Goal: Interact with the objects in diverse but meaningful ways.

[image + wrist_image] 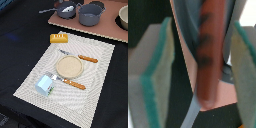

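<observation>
You had a plate (69, 66) mid-placemat (95, 87), cutlery (75, 84) flanking it; two grey pots (90, 14) stood on the board (107, 30).

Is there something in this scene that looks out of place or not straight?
Mostly tidy. The bread loaf lies half off the placemat at its far corner. The blue carton block lies tilted near the fork. In the wrist view, the sausage stick sits between the gripper pads.

Wrist view heavily blurred: reddish-brown sausage stick (210, 50) cut off at the frame edge, both finger pads (153, 82) cropped, contact with stick indeterminable; arm entirely outside exterior view, far beige bowl (123, 19) cropped.
</observation>
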Controlling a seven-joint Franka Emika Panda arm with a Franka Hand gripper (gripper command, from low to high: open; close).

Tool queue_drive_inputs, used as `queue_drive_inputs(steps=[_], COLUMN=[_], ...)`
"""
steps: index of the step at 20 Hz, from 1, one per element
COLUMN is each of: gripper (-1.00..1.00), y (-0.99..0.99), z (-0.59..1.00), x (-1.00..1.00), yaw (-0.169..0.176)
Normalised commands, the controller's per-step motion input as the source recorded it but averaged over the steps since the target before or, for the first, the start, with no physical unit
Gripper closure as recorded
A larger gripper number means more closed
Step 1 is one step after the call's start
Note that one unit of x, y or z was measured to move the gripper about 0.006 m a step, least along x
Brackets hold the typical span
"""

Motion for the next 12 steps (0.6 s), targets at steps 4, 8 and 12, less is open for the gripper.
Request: queue_drive_inputs(steps=[4,8,12], gripper=[-1.00,-1.00,-1.00], y=[0.14,-0.28,-0.60], z=[0.17,0.50,0.59], x=[0.04,0.06,0.13], yaw=[-0.012,-0.066,-0.096])
